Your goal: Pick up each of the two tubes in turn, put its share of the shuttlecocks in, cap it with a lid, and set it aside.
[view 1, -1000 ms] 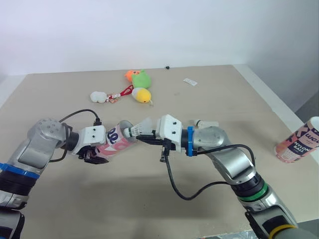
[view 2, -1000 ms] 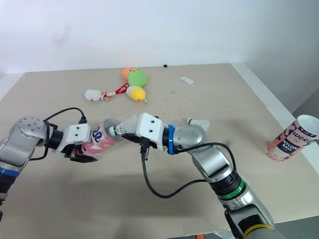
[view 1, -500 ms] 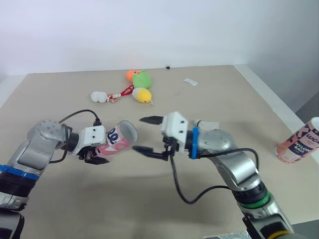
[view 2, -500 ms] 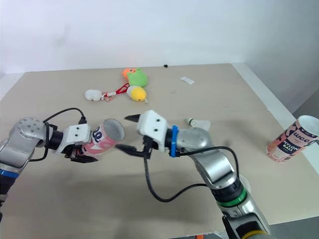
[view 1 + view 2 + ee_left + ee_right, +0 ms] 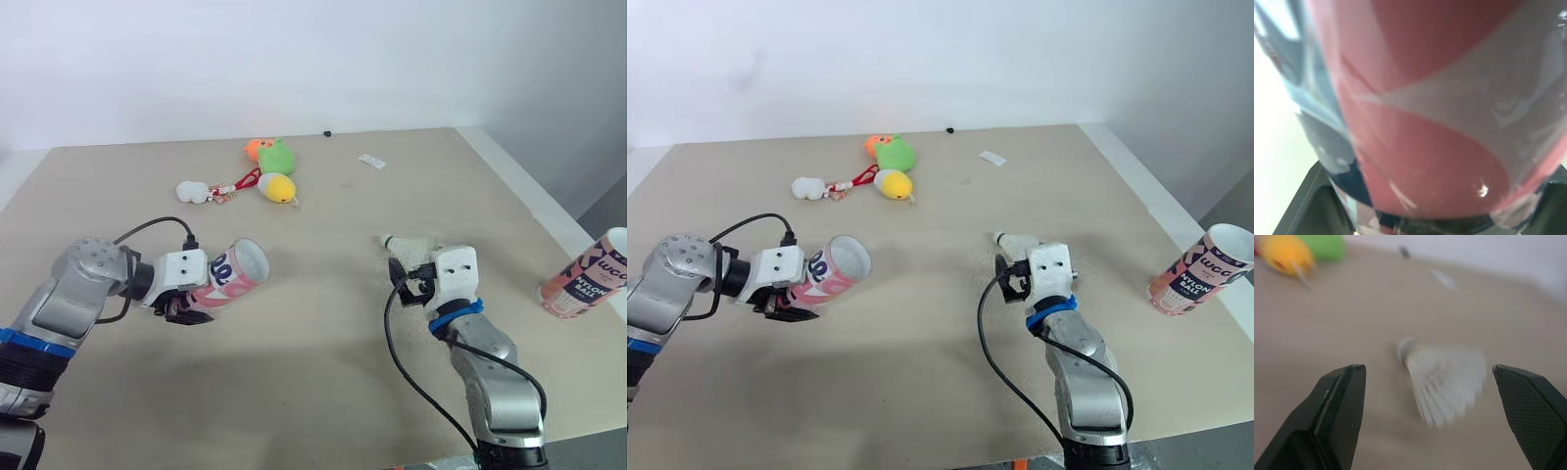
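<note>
Loading step for the 1st tube, by my read: left gripper [image 5: 188, 302] is clenched round the pink tube [image 5: 233, 274], held off the bench [image 5: 323, 362] & tilted w/ its open mouth toward the right arm. Right gripper [image 5: 1426, 368] hovers low over a white shuttlecock [image 5: 1447, 382] lying on its side on the bench, fingers [image 5: 1337, 411] spread wide, one each side, grasping nothing. 2nd tube [image 5: 588, 279] stands upright at the bench's right edge, well apart. Next move prob needs the right arm to drop a bit, close gently on the shuttlecock w/o crushing the skirt, lift, then line it up cork-first w/ the tube mouth
</note>
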